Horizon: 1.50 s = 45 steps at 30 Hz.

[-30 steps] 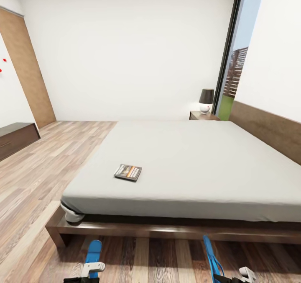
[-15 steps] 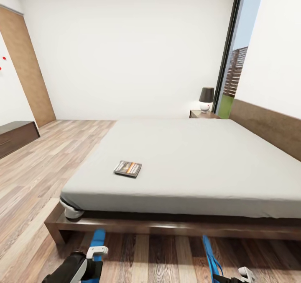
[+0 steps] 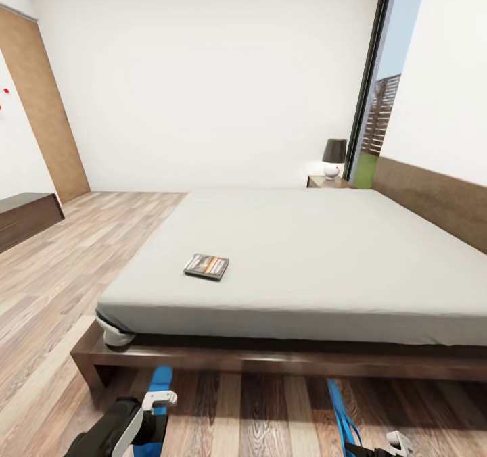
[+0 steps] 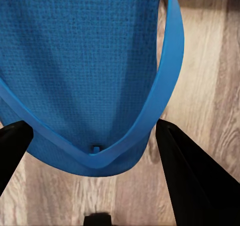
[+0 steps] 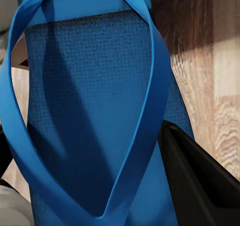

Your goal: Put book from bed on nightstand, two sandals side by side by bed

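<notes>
Left gripper (image 3: pixel 159 399): I've lifted it up and forward since a second ago; it's spread wide over one sandal (image 3: pixel 157 384).
Right gripper (image 3: pixel 396 441): pinching the other sandal (image 3: pixel 342 413), barely moved.
Book (image 3: pixel 206 266): on the bed (image 3: pixel 325 254), untouched.
Meaning: sandals come first; the left one is grabbed too.

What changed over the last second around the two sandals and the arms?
The left arm rose into the head view with its sandal, carrying it closer to the bed frame. The left gripper straddles it, jaws spread wide. The right sandal, in the right gripper, barely moved. The book stayed put.
</notes>
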Available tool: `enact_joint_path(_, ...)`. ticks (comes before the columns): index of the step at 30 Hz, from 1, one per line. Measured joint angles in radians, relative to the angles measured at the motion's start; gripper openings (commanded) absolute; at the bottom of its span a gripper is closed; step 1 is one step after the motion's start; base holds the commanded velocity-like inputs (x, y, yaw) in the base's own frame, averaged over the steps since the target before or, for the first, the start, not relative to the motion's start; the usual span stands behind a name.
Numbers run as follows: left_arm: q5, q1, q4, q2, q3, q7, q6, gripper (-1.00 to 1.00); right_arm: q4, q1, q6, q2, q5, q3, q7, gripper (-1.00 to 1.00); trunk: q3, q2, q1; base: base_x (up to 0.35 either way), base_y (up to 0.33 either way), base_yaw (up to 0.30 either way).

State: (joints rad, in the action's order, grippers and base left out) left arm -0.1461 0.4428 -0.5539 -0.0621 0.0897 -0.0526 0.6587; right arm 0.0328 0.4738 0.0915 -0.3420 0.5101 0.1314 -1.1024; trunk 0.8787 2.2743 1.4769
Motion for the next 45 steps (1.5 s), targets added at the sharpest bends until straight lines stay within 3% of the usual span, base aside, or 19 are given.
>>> enact_joint_path(32,-0.002,0.0,0.029,0.002,0.0,0.002,-0.058,-1.0,0.0,0.0,0.0,-0.005,0.0,0.0,0.001,-1.0,0.1,0.224,0.123,0.0,0.0,0.0)
enact_joint_path(45,-0.002,0.0,0.029,0.002,0.0,0.002,-0.059,-1.0,0.0,0.0,0.0,-0.005,0.0,0.0,0.0,-1.0,0.15,0.228,0.129,0.0,0.0,0.0)
